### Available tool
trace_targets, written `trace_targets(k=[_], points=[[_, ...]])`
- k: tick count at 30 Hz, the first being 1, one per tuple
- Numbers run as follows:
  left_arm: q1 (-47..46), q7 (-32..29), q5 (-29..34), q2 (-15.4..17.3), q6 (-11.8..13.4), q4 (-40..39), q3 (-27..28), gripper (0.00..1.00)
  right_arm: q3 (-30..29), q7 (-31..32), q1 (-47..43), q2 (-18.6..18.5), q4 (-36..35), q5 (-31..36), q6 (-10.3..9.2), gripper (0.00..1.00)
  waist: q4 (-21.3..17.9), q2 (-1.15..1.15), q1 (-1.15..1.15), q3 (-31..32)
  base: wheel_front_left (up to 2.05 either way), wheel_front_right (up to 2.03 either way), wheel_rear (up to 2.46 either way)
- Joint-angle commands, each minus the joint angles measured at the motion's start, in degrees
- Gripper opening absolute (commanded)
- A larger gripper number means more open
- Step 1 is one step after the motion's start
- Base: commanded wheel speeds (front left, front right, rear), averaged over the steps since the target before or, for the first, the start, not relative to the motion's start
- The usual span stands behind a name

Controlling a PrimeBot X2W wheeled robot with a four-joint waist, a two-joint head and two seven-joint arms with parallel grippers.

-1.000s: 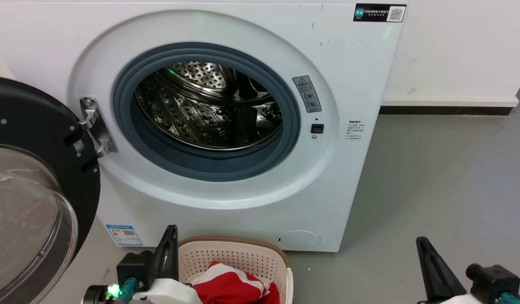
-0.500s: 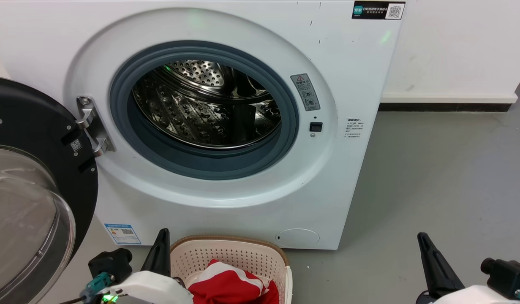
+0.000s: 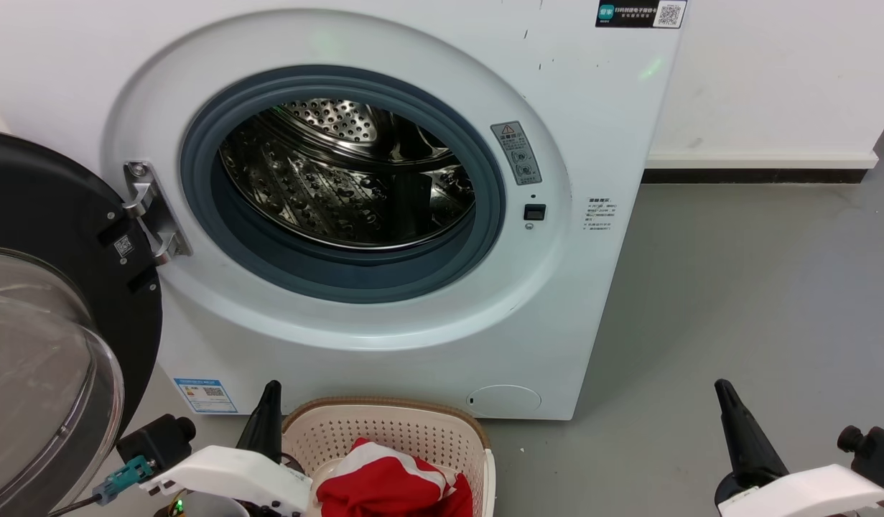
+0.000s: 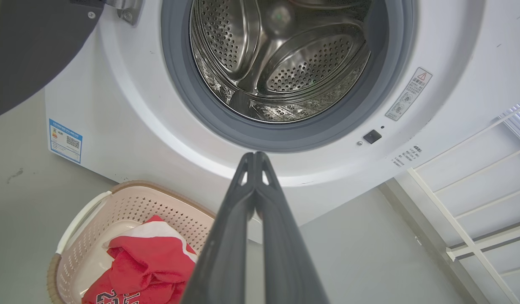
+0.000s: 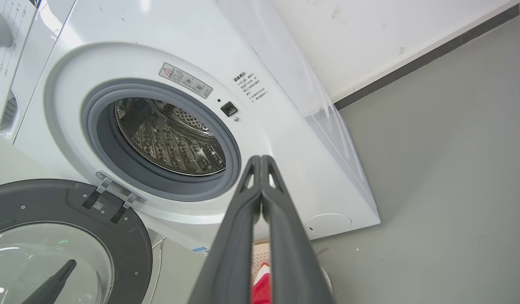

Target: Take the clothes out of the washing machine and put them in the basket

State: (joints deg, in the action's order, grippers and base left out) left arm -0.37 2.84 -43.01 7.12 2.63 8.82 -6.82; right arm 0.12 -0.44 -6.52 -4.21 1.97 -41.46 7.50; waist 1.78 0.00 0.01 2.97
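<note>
Red striped sports clothes [image 3: 391, 485] lie heaped in the low cream perforated basket [image 3: 384, 431] at the foot of the large white front-loading washing machine [image 3: 592, 108]. In the last second both wrists have swung outward from it, left claw [image 4: 254, 158] and right claw [image 5: 260, 162] clenched on nothing, and the task looks unfinished. From the left wrist, the shiny perforated steel drum [image 4: 285, 63] shows bare to its back wall, which the head view barely catches.

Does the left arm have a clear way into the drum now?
Likely yes: the door hangs wide open, nothing blocks the grey gasket, and the shut left tool aims toward it. The drum looks empty, though.
</note>
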Motion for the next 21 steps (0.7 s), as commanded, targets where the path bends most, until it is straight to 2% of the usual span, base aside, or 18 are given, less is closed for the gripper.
trace_targets(k=[1,21], points=[[-1.7,-0.3,-2.3,0.1,-0.6,-0.4,0.7,0.00,-0.2,0.2,2.1,-0.5,-0.2,-2.6,0.00,0.00,0.0,0.00,0.00,-0.1,0.00,0.00,0.00],[-3.1,-2.7,-17.4,-0.9,-3.6,1.2,4.1,0.00,-1.1,1.4,5.6,-0.8,3.5,-18.5,0.00,0.00,-0.4,0.00,0.00,-0.8,0.00,0.00,0.00]])
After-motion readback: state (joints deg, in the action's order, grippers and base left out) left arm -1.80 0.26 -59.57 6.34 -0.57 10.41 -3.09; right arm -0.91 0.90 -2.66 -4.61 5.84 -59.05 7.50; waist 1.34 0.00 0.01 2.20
